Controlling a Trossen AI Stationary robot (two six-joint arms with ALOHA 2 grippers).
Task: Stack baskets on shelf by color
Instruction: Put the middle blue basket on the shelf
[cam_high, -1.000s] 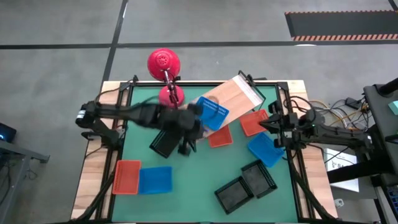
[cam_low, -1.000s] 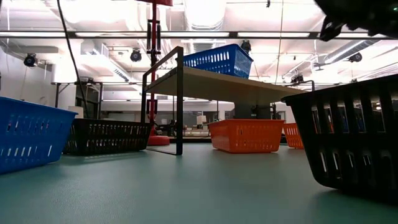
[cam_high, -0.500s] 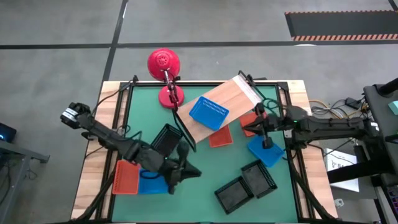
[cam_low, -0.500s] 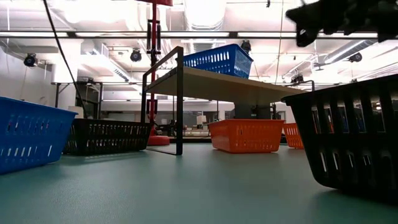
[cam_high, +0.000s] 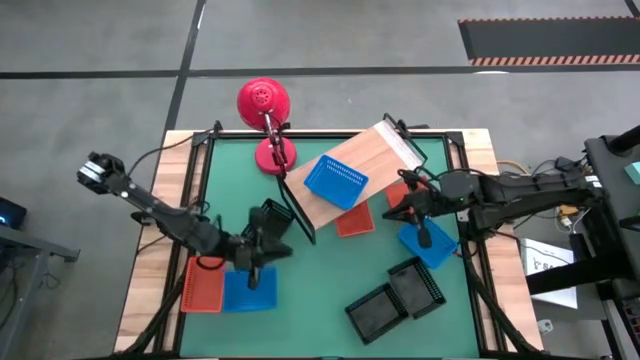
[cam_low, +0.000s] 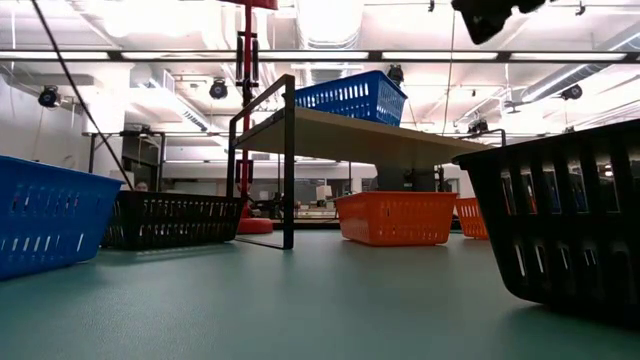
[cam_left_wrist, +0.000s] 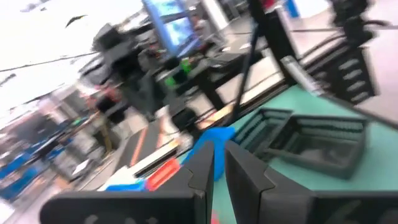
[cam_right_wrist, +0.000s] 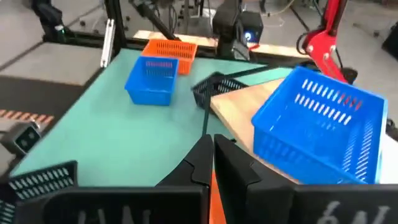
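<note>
A green mat (cam_high: 320, 270) is covering a wood-edged table on a grey concrete floor, with a round red lamp (cam_high: 263, 101) standing at its far edge. The shelf (cam_high: 375, 160), a pale wooden board on a thin black wire frame, is lying diagonally across the far half and carrying one blue basket (cam_high: 336, 181).

The left gripper (cam_high: 252, 262) is hanging over the near-left corner, where a second blue basket (cam_high: 249, 290) is sitting just beside an orange basket (cam_high: 204, 284); in its wrist view the fingers (cam_left_wrist: 205, 165) are showing nearly together, holding nothing. The right gripper (cam_high: 412, 205) is hovering beside the shelf's right side, near a third blue basket (cam_high: 428, 242), fingers likewise pressed close and empty.

The next pick is probably the near-left blue one, though the blurred wrist view leaves that unsure. It calls for spreading the fingers, straddling one thin rim wall, and lifting level so the basket nests squarely into its match.

The baskets are shallow, square, slotted plastic with tapering walls; two black baskets (cam_high: 395, 297) are lying near the front.
</note>
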